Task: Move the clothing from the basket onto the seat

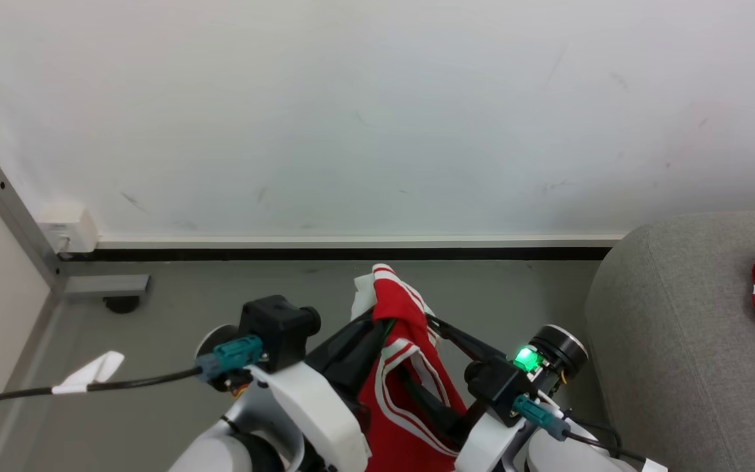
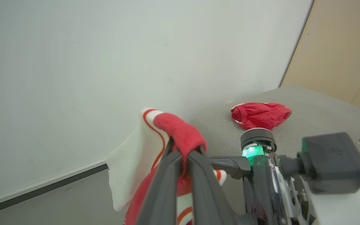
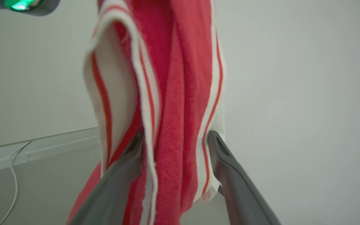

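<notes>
A red jersey (image 3: 183, 78) with white stripe trim hangs down the middle of the frame, running from the top edge to the bottom. The right gripper (image 3: 173, 137) rises from the bottom edge, and its two grey fingers (image 3: 236, 184) stand on either side of the bunched fabric, not yet closed on it. A white panel edged with a red line folds outward at the jersey's left side. Behind is a plain white wall (image 3: 308, 93). A grey floor (image 3: 48, 184) fills the lower left, where a thin white cable (image 3: 11, 175) curves. A green light (image 3: 19, 3) glows at the upper left corner.
</notes>
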You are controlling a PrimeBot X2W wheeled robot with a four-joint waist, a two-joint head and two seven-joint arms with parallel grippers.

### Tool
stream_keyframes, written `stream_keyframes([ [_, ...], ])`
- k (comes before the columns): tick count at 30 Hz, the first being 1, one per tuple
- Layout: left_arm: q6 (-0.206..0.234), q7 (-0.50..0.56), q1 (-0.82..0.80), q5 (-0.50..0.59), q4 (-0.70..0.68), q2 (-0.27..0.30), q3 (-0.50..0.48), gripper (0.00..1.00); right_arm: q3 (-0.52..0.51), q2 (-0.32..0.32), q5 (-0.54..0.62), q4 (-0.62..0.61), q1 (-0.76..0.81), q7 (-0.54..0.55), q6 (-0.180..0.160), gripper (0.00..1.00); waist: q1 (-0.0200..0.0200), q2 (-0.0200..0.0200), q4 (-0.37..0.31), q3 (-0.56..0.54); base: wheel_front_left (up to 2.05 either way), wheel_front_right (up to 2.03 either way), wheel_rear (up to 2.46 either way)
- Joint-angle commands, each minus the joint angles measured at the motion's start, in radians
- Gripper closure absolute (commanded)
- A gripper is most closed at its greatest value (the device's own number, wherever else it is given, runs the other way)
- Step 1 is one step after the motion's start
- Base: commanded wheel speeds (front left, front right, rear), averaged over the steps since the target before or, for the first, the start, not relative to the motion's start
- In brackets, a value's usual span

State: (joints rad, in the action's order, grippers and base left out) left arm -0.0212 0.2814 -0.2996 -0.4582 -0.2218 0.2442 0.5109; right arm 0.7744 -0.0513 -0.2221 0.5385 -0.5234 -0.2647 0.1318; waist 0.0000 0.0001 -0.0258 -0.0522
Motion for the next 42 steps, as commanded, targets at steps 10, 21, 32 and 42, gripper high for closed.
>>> stream_keyframes([
  [10, -0.011, 0.021, 0.012, -0.036, -0.036, -0.004, 0.015, 1.00, 0.081, -0.001, -0.128, 0.028, 0.003, 0.001, -0.002, 1.00, 0.0000, -0.0001, 0.013, 0.001, 0.00, 0.00, 0.00],
  [21, 0.004, -0.015, 0.064, -0.060, -0.022, 0.019, -0.017, 0.25, 0.039, 0.000, -0.227, 0.020, 0.001, 0.000, -0.002, 1.00, 0.0000, -0.0001, 0.001, 0.009, 0.00, 0.00, 0.00],
  [32, -0.007, -0.167, 0.143, -0.020, 0.077, 0.038, -0.022, 0.00, -0.116, -0.005, -0.188, -0.033, 0.027, 0.000, -0.002, 1.00, 0.0000, -0.0001, -0.052, 0.024, 0.00, 0.00, 0.00],
  [42, -0.038, -0.303, 0.156, 0.003, 0.171, 0.021, 0.004, 0.00, -0.205, -0.026, -0.157, -0.077, 0.049, 0.000, -0.002, 1.00, 0.0000, -0.0001, -0.144, 0.049, 0.00, 0.00, 0.00],
])
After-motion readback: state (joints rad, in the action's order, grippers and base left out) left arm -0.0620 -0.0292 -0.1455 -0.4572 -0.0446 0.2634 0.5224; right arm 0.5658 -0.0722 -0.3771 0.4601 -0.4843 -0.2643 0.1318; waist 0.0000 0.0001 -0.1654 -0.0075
